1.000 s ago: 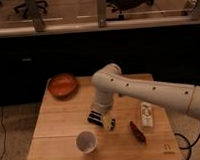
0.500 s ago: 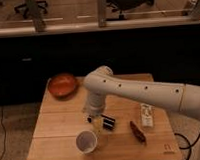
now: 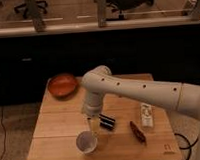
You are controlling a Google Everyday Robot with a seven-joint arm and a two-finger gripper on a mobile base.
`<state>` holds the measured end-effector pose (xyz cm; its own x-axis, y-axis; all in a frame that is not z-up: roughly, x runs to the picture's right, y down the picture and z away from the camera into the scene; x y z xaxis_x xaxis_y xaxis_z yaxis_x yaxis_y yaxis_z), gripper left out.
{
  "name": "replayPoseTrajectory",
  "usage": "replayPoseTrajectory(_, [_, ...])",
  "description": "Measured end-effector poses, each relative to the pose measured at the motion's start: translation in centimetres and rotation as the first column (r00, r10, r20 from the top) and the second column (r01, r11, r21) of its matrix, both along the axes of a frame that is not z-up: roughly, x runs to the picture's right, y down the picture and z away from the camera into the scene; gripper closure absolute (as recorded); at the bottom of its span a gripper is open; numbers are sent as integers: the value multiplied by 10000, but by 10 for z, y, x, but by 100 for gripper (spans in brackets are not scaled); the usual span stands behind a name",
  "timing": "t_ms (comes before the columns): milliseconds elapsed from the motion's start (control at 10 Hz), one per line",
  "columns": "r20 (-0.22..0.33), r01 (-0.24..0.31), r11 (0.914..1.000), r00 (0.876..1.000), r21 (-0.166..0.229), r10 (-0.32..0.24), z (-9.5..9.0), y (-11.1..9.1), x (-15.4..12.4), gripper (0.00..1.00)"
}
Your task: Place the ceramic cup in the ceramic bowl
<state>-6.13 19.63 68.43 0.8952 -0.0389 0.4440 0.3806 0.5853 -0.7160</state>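
The ceramic cup [image 3: 86, 142] is small, round and white, and stands near the front edge of the wooden table [image 3: 55, 121]. The ceramic bowl [image 3: 62, 85] is wide, orange-brown, and sits at the table's back left corner. My gripper [image 3: 90, 123] hangs from the white arm [image 3: 139, 90] and points down just above and behind the cup's far rim. The arm reaches in from the right.
A small black object [image 3: 107, 122] lies just right of the gripper. A dark reddish elongated item [image 3: 138, 132] and a white rectangular packet [image 3: 146, 115] lie to the right. A cable [image 3: 183, 140] hangs off the table's right side. Office chairs stand behind the dark counter.
The arm has swung left and forward, carrying the gripper from beside the black object to just over the cup's far rim. Cup and bowl have not moved.
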Motion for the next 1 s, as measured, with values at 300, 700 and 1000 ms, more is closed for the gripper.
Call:
replayPoseTrajectory(300, [-158, -102, 9998, 9998, -198, 99, -1, 6, -10, 20])
replayPoseTrajectory(700, [-435, -516, 9987, 9977, -41, 513, -3, 16, -19, 20])
replayPoseTrajectory(1000, [-651, -638, 9977, 9958, 208, 650, -5, 22, -25, 20])
